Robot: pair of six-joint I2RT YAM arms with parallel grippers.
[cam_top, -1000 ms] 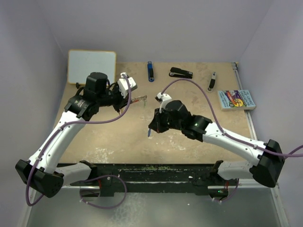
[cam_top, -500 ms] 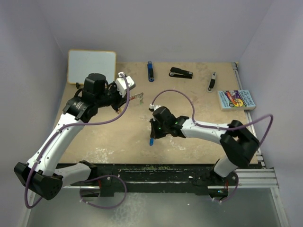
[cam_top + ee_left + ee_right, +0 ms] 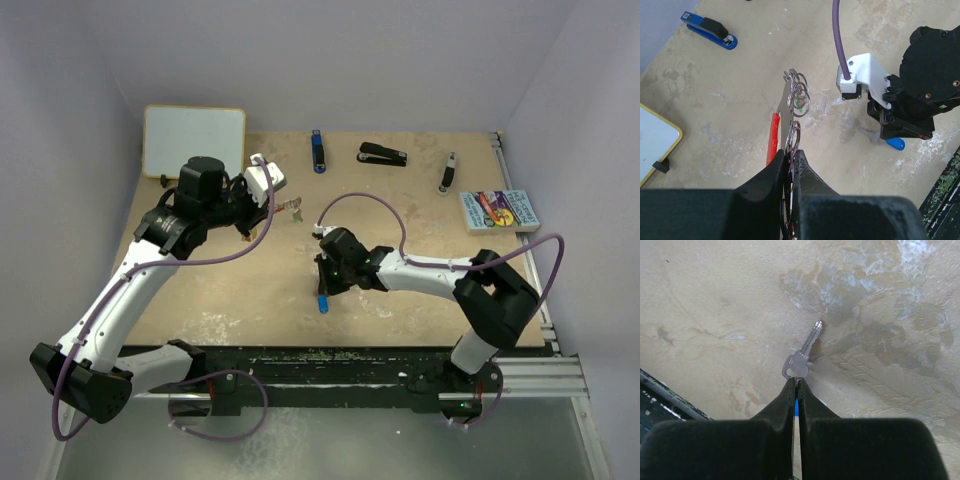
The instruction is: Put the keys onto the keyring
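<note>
Near edge: black rail (image 3: 320, 362) runs across under both arm bases. Bare table (image 3: 240, 295) lies between it and the hands, with open room there.

Right gripper (image 3: 796, 382) is low over the table, jaws pinched tight on a key (image 3: 802, 354) by its blue-tagged head. The silver blade sticks out ahead of the fingertips. Its tip is at the surface or just off it; can't tell contact. Scuffed open tabletop all round this hand.

Left gripper (image 3: 790, 161) is farther back, off to the right hand's left and raised off the table. It is closed on the keyring (image 3: 773, 136). The red clip is on the left of the fingers and the silver rings bunch beyond the fingertips, with something small and green among them. Keyring and key are well apart, open table between the two hands.

Beyond the left gripper, toward the far edge, a blue stapler (image 3: 710, 31) lies flat. Right of that are a black stapler (image 3: 382, 154) and a dark stick (image 3: 448, 172), then a book (image 3: 498, 211) by the right edge strip. Whiteboard (image 3: 193, 140) is at the far left corner, behind the left hand.
</note>
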